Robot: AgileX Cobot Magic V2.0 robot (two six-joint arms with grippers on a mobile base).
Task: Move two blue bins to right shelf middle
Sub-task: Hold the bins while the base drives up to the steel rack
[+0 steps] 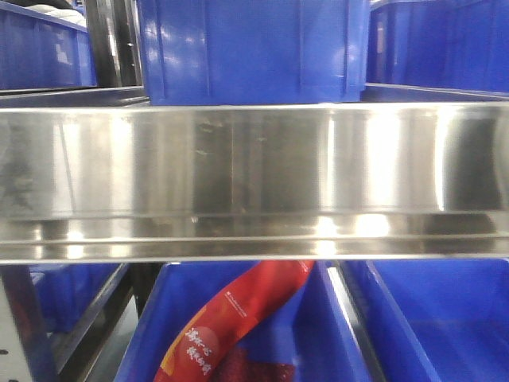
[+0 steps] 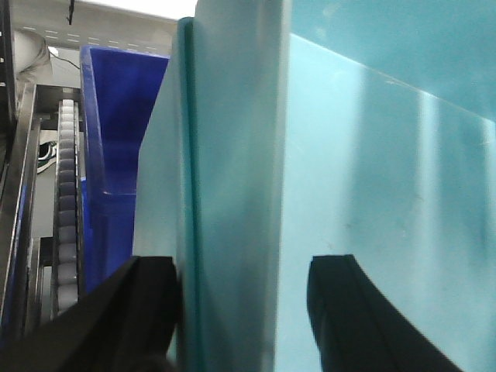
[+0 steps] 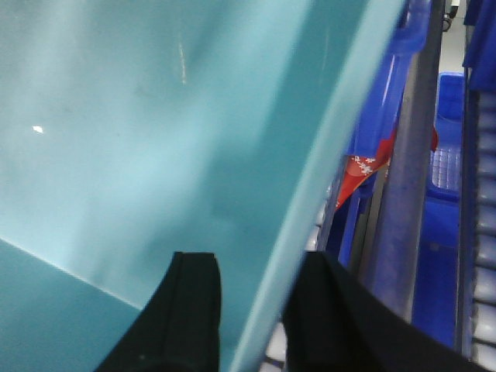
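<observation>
1. Front view: the right shelf (image 1: 254, 179) fills the middle of the frame w/ its wide brushed-steel front rail, shiny and streaked w/ reflections. A blue bin (image 1: 254, 52) of smooth moulded plastic sits on the tier just above the rail, w/ other blue bins to either side of it. Below the rail another blue bin (image 1: 238, 334) holds a red packet (image 1: 231, 318) w/ pale print. No end effector shows here.

2. Left wrist view: the left end effector (image 2: 240, 310) straddles a bin wall (image 2: 232, 178) that looks pale teal up close – one black finger (image 2: 147, 302) against the outer side, the other on the inner face, so it is clamped on the wall. The wall is flat, glossy, w/ a raised rim edge. Left of it stands a darker blue bin (image 2: 116, 155), then a roller track (image 2: 68, 209).

3. Right wrist view: the right end effector (image 3: 252, 310) grips a slanting teal rim (image 3: 325, 186) between its two black fingers – clenched on it. To the right a grey steel upright (image 3: 411, 170), blue bins and the red packet (image 3: 360, 174).
</observation>
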